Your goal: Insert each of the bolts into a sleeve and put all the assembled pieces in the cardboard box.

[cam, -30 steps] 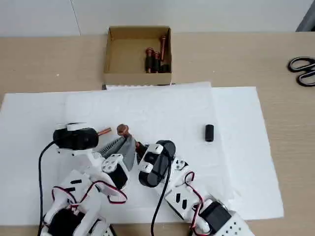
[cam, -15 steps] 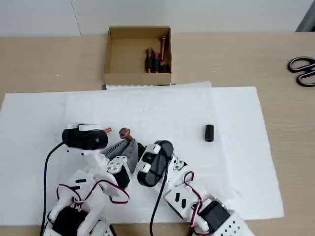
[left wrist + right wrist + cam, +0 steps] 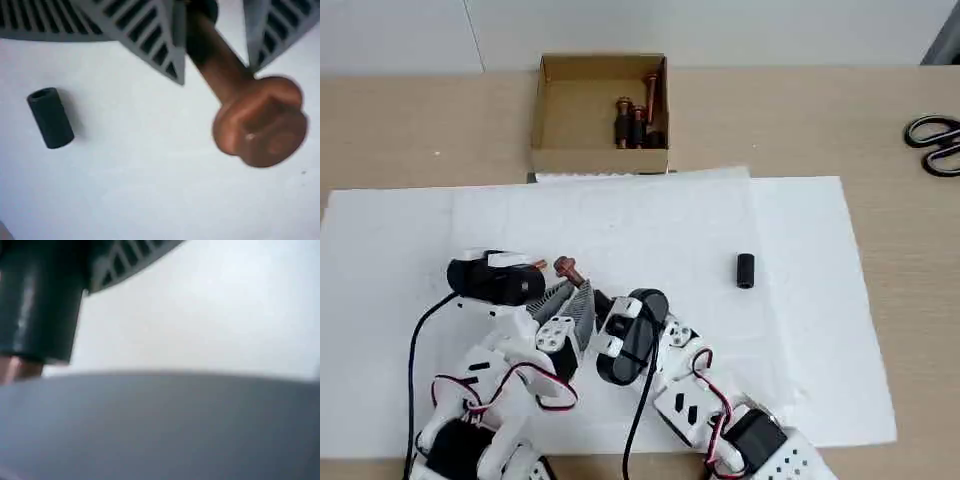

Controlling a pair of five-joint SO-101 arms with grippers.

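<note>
Copper-coloured metal bolt [image 3: 239,95] with its shank in the left gripper [image 3: 574,297], the grey ribbed fingers [image 3: 145,35] standing apart around it and a gap visible beside it. Held over the white paper sheet [image 3: 650,220], on the arms' side of it. Long axis diagonal in the high view: broad flanged head aimed away from the arms and toward the left, standing clear of the fingertips; shank running back toward the right. Other end of the shank entering a black cylindrical sleeve [image 3: 42,305], in line with the bolt, with a little copper showing past one end of it in the right wrist view. Right gripper [image 3: 604,301] closed around that sleeve, nose to nose with the left gripper.

Second black sleeve [image 3: 745,270] lying loose on the paper, well apart to the right of both grippers, long axis pointing away from the arms.

Brown cardboard box [image 3: 600,160] on the wooden table [image 3: 800,120] just beyond the paper's far edge, open at the top. Inside, against its right wall, assembled bolt-and-sleeve pieces [image 3: 635,122], side by side, long axes running front to back.

Black-handled scissors [image 3: 933,143] at the table's far right edge.
</note>
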